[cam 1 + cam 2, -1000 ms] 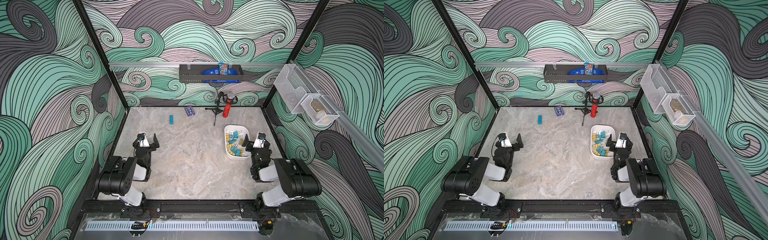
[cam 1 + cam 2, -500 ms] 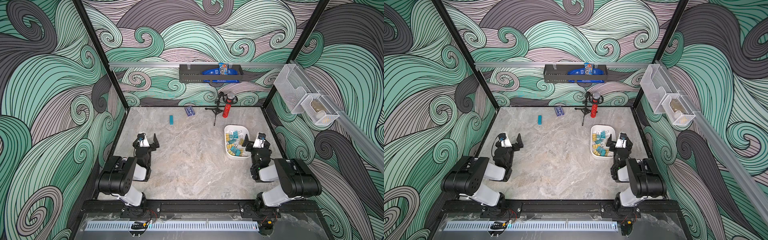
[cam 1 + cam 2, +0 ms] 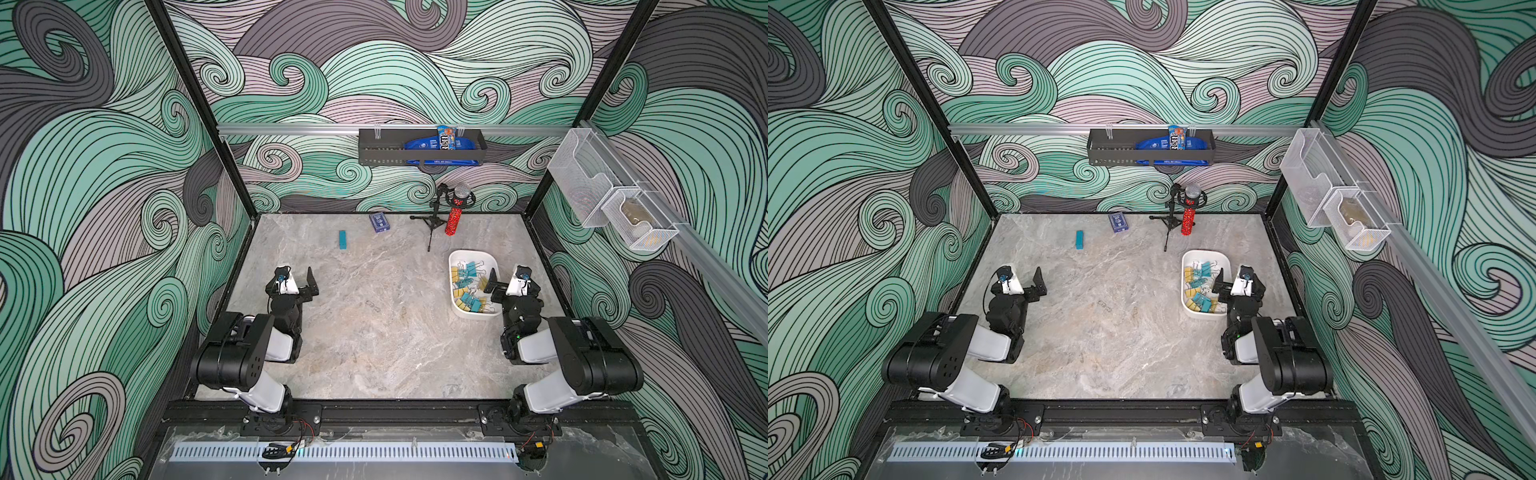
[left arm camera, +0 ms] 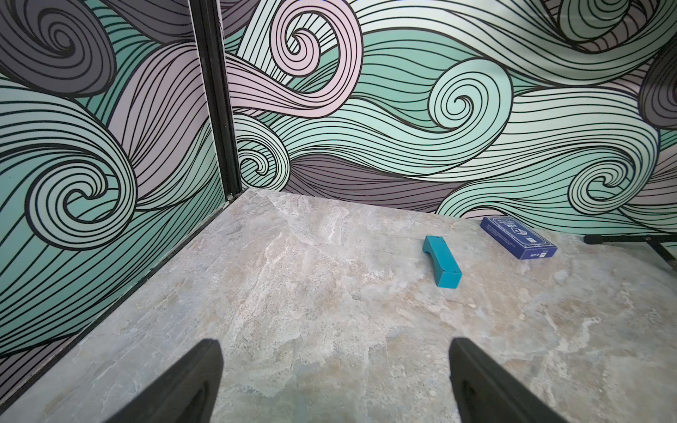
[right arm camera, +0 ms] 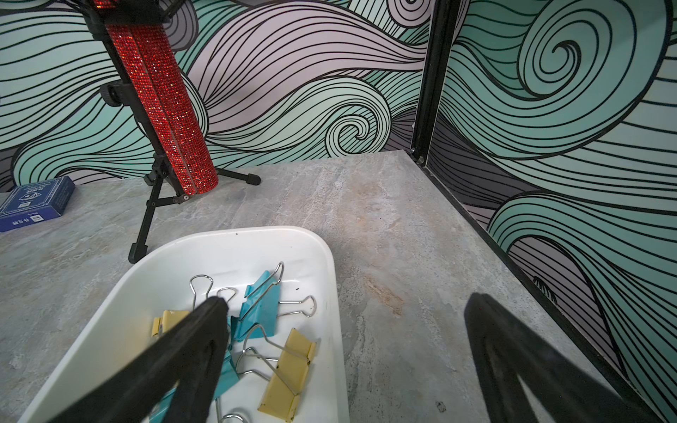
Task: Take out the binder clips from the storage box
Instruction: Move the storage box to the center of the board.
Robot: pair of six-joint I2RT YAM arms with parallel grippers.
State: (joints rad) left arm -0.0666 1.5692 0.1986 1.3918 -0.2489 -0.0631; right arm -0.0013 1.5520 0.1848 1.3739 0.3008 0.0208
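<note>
- The storage box (image 3: 478, 257) sits on the right side of the tabletop (image 3: 374, 332), about midway between near and far. All the binder clips (image 5: 260, 307), teal and yellow, lie heaped inside it, and none appears to be out yet.
- The right claw (image 5: 346, 302) is spread wide and empty. One finger is over the clips and the other is over bare tabletop to the right of the box. If it drops straight down from here it would likely hit the rim. If it closes it would likely pinch the box's right wall, not a clip, and drag or tip the box.
- The clips overlap and their wire handles cross. Lifting one could probably hook a neighbour, which might then fall back in or land away from where it was meant to go.
- A grip on a thin wire loop looks prone to slipping or twisting. The folded body seems the safer hold.
- The box looks light and nothing braces it. A sideways nudge could slide it toward the microphone stand (image 5: 146, 216) just beyond its far end.
- The left claw (image 4: 335, 344) is also wide and empty, and sits well apart on the left side. It cannot steady the box from there.
- The teal block (image 4: 441, 262), far left, matches the clips' colour and could be mistaken for one.
</note>
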